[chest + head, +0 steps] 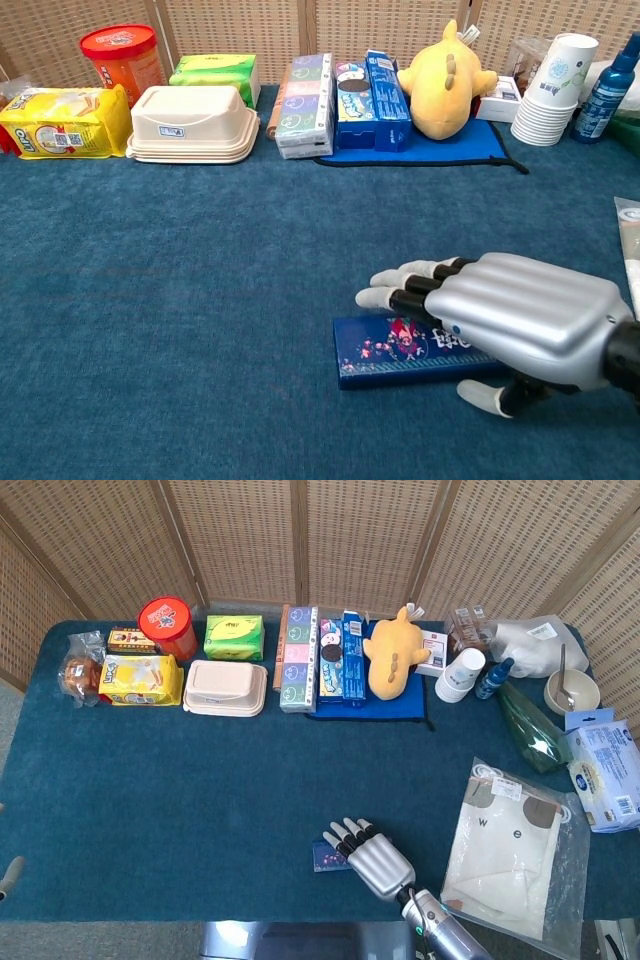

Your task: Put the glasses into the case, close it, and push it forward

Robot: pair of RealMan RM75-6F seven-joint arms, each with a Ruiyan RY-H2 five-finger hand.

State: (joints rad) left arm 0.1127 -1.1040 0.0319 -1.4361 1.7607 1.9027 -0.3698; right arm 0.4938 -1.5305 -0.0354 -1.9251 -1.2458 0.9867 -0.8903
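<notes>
On the blue cloth table, in front of wicker screens, the right hand lies flat, fingers stretched out, over the closed case at the near edge, gripping nothing, left hand barely glimpsed.

A woven wicker screen backs the blue-covered table.
</notes>
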